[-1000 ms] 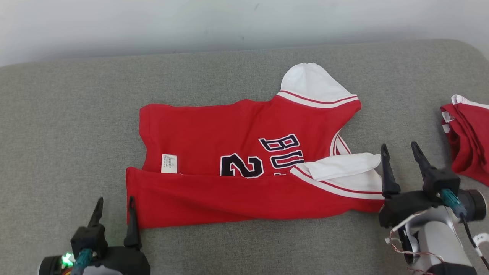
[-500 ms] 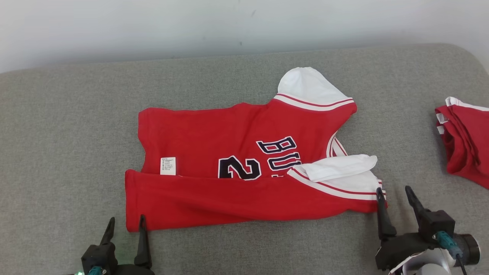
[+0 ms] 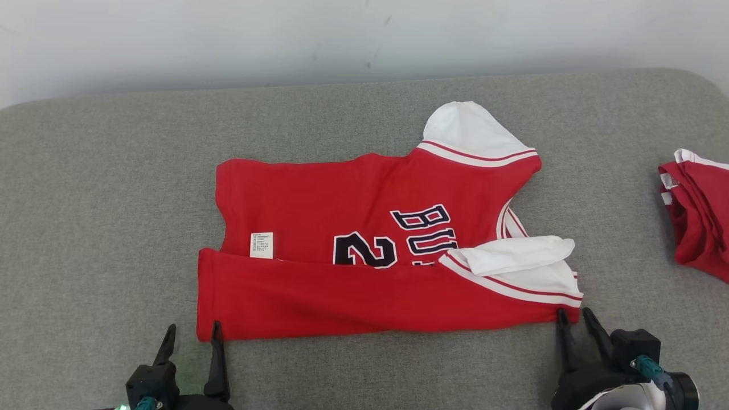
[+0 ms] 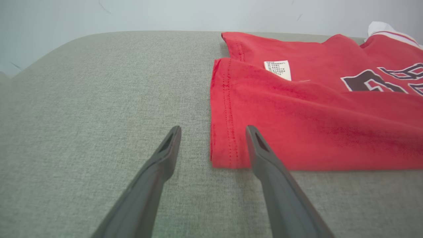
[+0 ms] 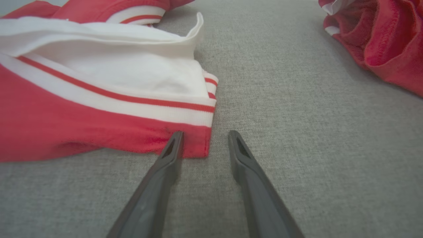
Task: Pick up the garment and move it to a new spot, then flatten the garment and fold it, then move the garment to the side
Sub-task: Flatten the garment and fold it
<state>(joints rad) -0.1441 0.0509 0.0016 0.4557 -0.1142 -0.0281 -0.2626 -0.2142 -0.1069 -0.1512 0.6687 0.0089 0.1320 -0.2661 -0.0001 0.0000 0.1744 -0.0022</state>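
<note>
head view, garment: red jersey (image 3: pixel 319 193) lies spread out around the middle of the grey cushion (image 3: pixel 102 199). its near long edge is folded up over the black number and lettering, and the white sleeves are at the right end.
head view, tag: small white care tag (image 3: pixel 262 245) on the red, just above the fold, toward the left.
head view, left gripper (image 3: pixel 193 326): down at the lower left, fingers spread wide, tips right at the jersey's near left corner.
head view, right gripper (image 3: pixel 573 311): lower right, fingers apart but noticeably narrower than the left's, tips at the near right corner under the striped sleeve band.
head view, extra: a second red bundle (image 3: pixel 703 216) sits at the cushion's far right, well apart from the jersey.
left wrist view: one finger over bare cushion, the other overlapping the stitched hem, so the corner sits between them. nothing pinched. can't tell if the tips touch the cloth.
right wrist view: the red corner below the white-and-red band lies in the gap. one fingertip is on the hem, the other over bare cushion. not clamped on it.
</note>
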